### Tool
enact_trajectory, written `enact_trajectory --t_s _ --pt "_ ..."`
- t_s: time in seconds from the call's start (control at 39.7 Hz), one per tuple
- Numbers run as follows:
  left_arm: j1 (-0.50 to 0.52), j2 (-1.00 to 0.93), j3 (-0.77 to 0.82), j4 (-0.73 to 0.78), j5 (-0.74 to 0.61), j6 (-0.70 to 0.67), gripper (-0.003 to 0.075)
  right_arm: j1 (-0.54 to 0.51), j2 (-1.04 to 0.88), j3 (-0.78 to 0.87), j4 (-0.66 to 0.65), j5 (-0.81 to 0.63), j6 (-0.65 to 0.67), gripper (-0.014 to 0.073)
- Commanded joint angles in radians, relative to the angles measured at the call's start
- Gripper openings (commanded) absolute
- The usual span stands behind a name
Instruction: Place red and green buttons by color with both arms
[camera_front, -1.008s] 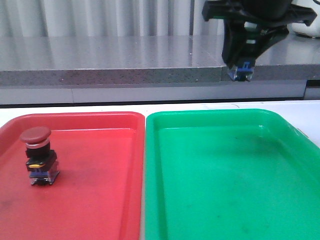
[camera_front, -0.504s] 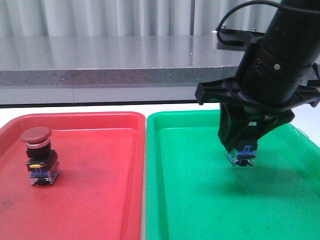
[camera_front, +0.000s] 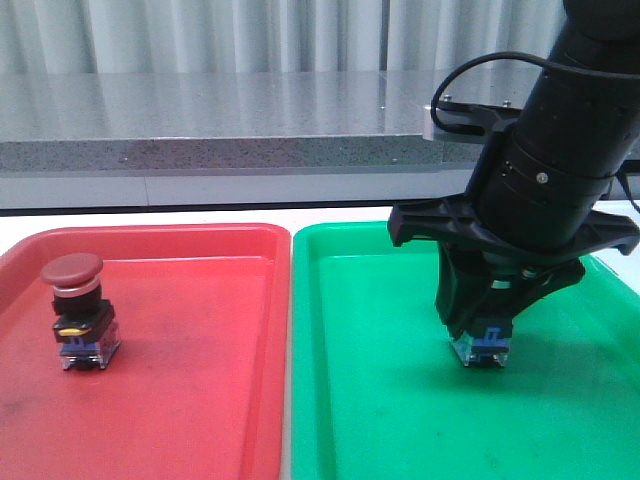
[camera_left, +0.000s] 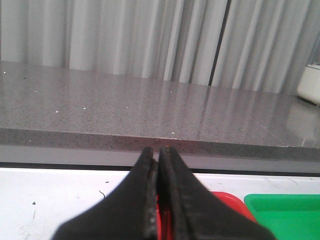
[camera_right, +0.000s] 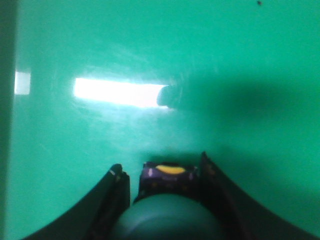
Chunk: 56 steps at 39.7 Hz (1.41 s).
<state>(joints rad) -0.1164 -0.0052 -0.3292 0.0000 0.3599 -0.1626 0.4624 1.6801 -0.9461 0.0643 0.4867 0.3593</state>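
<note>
The red button (camera_front: 78, 310) stands upright on the left part of the red tray (camera_front: 150, 232), free of any gripper. My right gripper (camera_front: 480, 330) is shut on the green button (camera_front: 482, 348), whose clear-blue base sits at or just above the floor of the green tray (camera_front: 380, 300). In the right wrist view the green cap (camera_right: 167, 215) and black body lie between the fingers of the right gripper (camera_right: 160, 167). My left gripper (camera_left: 159, 150) is shut and empty, raised clear of the trays. The left arm is out of the front view.
The two trays lie side by side on a white table, red on the left and green on the right. A grey stone counter (camera_front: 220, 120) runs behind them, with curtains beyond. The thick right arm (camera_front: 560, 150) leans over the right half of the green tray.
My right arm has come down with the green button from higher up to the floor of the green tray. The red button has not moved.
</note>
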Motion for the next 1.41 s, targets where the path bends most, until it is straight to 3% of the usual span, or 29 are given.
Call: enact_trajectory --t_s 0.0,0.13,0.28,0.38,0.48,0.63,0.73,1.06,1.39 --pt "0.0 0.008 -0.023 0.0 -0.087 -0.008 -0.002 0.0 -0.038 -0.019 0.001 -0.03 -0.001 0.0468" --pt "0.0 0.008 -0.023 0.0 -0.087 -0.008 -0.002 0.0 -0.044 -0.019 0.001 -0.03 -0.001 0.0569" --pt "0.0 0.008 -0.023 0.0 -0.087 -0.008 -0.002 0.0 -0.129 -0.019 0.001 -0.035 -0.001 0.0562" --pt "0.0 0.008 -0.023 0.0 -0.087 -0.008 -0.002 0.0 -0.222 -0.019 -0.001 -0.03 -0.002 0.0508" --pt "0.0 0.008 -0.023 0.0 -0.087 -0.008 -0.002 0.0 -0.31 -0.019 -0.027 -0.021 -0.004 0.0337" --pt "0.0 0.008 -0.023 0.0 -0.087 -0.008 -0.002 -0.009 -0.425 -0.019 -0.125 -0.027 -0.004 -0.001" --pt "0.0 0.008 -0.023 0.0 -0.087 -0.008 -0.002 -0.045 -0.49 -0.019 -0.165 -0.022 -0.002 -0.0128" --pt "0.0 0.008 -0.023 0.0 -0.087 -0.008 -0.002 -0.247 -0.769 0.095 -0.313 0.021 -0.002 -0.0123" --pt "0.0 0.008 -0.023 0.0 -0.087 -0.008 -0.002 -0.26 -1.204 0.436 -0.366 -0.117 -0.002 -0.0123"
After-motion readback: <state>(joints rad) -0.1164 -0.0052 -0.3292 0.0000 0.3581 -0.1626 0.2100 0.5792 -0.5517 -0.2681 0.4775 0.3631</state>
